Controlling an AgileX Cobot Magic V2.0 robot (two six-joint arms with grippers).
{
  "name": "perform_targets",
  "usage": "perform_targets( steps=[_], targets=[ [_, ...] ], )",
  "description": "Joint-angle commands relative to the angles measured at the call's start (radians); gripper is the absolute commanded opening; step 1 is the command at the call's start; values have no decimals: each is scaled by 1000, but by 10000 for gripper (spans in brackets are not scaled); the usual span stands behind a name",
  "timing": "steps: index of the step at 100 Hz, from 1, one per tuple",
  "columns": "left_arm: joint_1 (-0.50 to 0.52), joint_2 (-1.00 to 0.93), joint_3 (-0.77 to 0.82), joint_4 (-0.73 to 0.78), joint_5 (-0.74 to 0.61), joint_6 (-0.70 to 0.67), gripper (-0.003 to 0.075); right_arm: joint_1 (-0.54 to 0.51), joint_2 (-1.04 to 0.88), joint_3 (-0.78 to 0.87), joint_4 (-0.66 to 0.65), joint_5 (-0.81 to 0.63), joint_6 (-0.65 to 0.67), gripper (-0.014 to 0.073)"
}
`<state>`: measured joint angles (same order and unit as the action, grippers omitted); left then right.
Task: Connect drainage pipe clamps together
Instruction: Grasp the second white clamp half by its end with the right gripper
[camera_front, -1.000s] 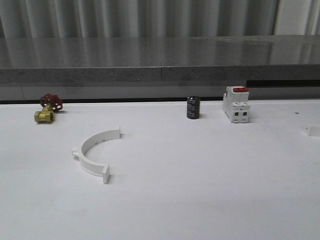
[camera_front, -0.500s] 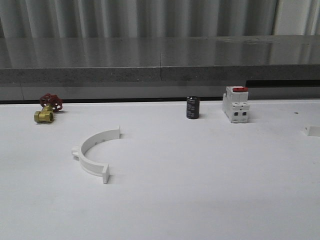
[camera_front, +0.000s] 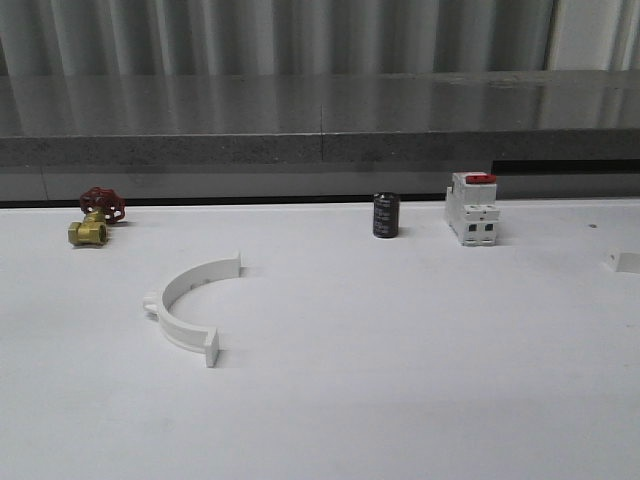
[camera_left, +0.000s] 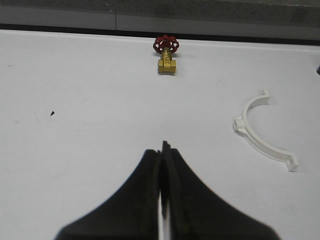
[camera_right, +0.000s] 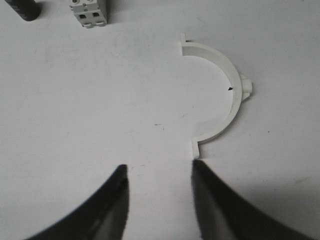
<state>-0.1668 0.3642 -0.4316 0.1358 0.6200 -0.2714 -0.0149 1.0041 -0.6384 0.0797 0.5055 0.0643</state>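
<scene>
One white half-ring drainage pipe clamp (camera_front: 185, 300) lies flat on the white table, left of centre; it also appears in the left wrist view (camera_left: 260, 132), off to one side of my left gripper (camera_left: 162, 147), which is shut with nothing in it. The other drainage pipe clamp half (camera_right: 220, 95) lies flat under the right wrist camera, and only its end tab (camera_front: 625, 262) pokes in at the front view's right edge. My right gripper (camera_right: 159, 167) is open and empty above the table, one fingertip (camera_right: 197, 167) just short of that clamp's nearer end tab.
A brass valve with a red handwheel (camera_front: 95, 220) stands at the back left. A black cylinder (camera_front: 386, 215) and a white breaker with a red top (camera_front: 473, 208) stand at the back, right of centre. A grey ledge (camera_front: 320, 150) runs behind the table.
</scene>
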Motion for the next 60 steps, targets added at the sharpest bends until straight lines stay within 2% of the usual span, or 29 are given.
perform_targets(
  steps=[1,5,22,43,60],
  targets=[
    [0,7,-24,-4,-72,0,-20,-4,-9,-35,11,-47,-4,543],
    [0,7,-24,-4,-72,0,-20,-4,-9,-38,11,-47,-4,566],
    [0,7,-24,-4,-72,0,-20,-8,36,-119,10,40,-4,560],
    [0,7,-24,-4,-72,0,-20,-60,208,-307,-8,193,-12,560],
    [0,7,-24,-4,-72,0,-20,-127,353,-420,-8,229,-72,560]
  ],
)
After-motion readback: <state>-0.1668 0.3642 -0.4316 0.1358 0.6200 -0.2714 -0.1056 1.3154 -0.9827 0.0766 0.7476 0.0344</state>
